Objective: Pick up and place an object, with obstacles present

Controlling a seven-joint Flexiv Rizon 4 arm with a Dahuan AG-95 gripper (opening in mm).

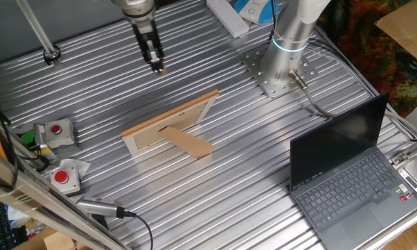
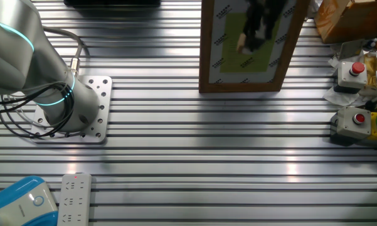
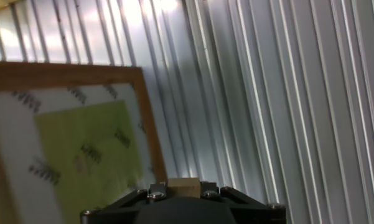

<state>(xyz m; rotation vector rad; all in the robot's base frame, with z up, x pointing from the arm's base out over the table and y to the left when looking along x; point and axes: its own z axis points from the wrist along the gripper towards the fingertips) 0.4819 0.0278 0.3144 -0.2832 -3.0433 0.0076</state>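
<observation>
Now holding a small tan wooden block (image 1: 160, 69) in the gripper (image 1: 157, 65), pinched between two fingertips drawn in to about the block's own width. Hangs above the ribbed metal table (image 1: 264, 139), clear of its surface, on the far side of the picture frame (image 1: 170, 123) as seen in one fixed view.

Shows in the hand view as a pale wooden face wedged between the dark finger ends at the bottom edge, with the frame below and to the left and table ridges to the right. Appears in the other fixed view only as a dark blur across the upper part of the frame, with a light speck at its tip, too smeared to tell more.

As for the frame: leans tilted, propped on a brown cardboard flap (image 1: 192, 144) that rests on the table. Turns its pale back toward one fixed view and, toward the other, a white front with a yellow-green sheet inside the wooden border.

Elsewhere on the table: an open dark laptop (image 1: 347, 177) at the near right corner, well apart from the frame. Also the arm's base (image 1: 284, 66) bolted to a plate, two grey boxes with red buttons (image 1: 55, 129) by the left edge, and a white power strip (image 1: 227, 17) at the far edge.
</observation>
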